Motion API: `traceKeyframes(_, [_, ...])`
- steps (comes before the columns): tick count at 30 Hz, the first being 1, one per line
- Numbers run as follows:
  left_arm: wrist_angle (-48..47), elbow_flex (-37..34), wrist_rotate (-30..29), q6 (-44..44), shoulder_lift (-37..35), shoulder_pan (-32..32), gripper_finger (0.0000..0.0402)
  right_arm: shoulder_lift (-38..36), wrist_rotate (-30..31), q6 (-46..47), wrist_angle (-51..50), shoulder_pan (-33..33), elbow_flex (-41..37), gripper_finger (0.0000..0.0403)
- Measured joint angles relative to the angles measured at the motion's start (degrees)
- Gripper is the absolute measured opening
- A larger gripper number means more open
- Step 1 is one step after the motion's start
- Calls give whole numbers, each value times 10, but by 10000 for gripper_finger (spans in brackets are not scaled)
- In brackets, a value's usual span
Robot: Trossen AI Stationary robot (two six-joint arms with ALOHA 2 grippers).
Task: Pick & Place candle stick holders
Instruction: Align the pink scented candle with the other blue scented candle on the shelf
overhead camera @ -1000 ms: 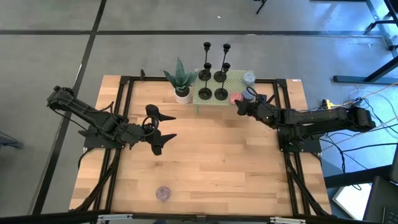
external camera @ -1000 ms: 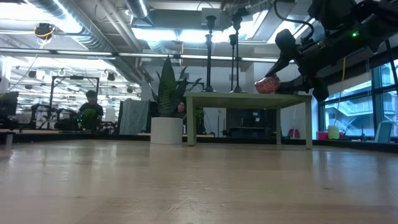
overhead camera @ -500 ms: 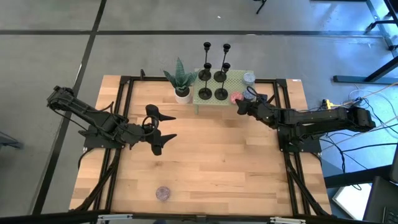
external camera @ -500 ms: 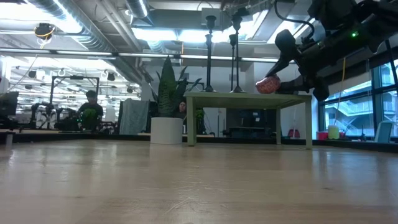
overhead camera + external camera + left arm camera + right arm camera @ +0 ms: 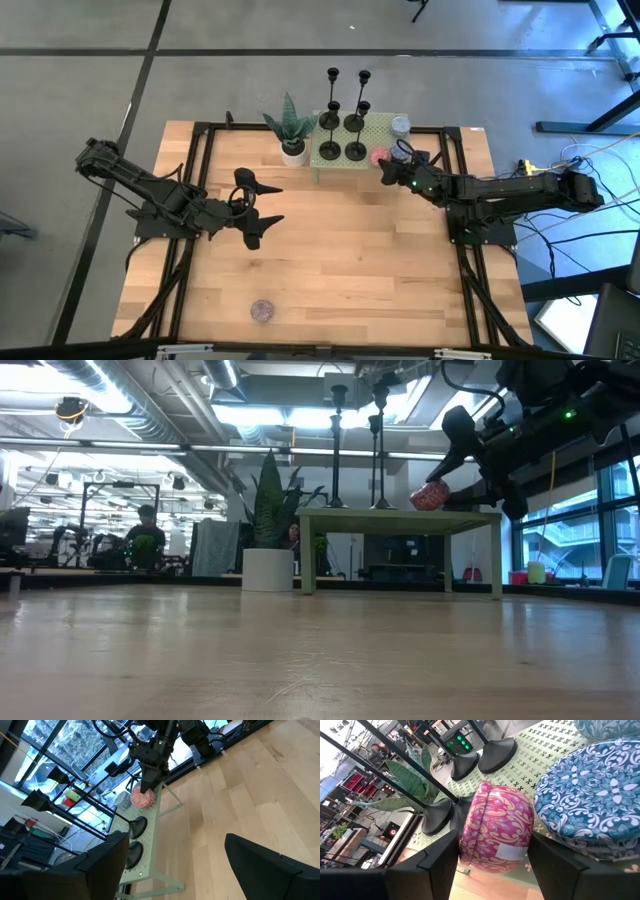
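Note:
Four black candle stick holders [image 5: 341, 136] stand on their round bases on a small green perforated table [image 5: 372, 138] at the far middle; they also show in the low view [image 5: 337, 450] and the right wrist view [image 5: 495, 754]. My right gripper [image 5: 384, 164] is at that table's right end, shut on a pink patterned tin [image 5: 495, 832]. My left gripper [image 5: 268, 205] is open and empty above the wooden table's left middle, far from the holders. My right gripper pinches the pink tin's round side wall [image 5: 470, 840] between its two fingers [image 5: 442, 862], coming about level from the table's right. The tin sits tilted at the small table's right end [image 5: 430, 495]; I cannot tell whether it is lifted clear of the top.
A blue patterned tin [image 5: 590, 800] lies on the small table right beside the pink one. A spiky green plant in a white pot [image 5: 291, 130] stands left of the small table. Another small round tin [image 5: 262, 311] lies near the front edge.

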Motion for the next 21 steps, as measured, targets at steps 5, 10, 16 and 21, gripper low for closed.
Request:
traceKeyframes(5, [0,0,0,0,0,0,326,0,0,2,0,0,0,232])
traceKeyframes(10, [0,0,0,0,0,0,326,0,0,0,-5,0,0,232])
traceKeyframes(16, [0,0,0,0,0,0,326,0,0,-25,-5,0,0,232])
traceKeyframes(21, [0,0,0,0,0,0,326,0,0,-28,-4,0,0,232])
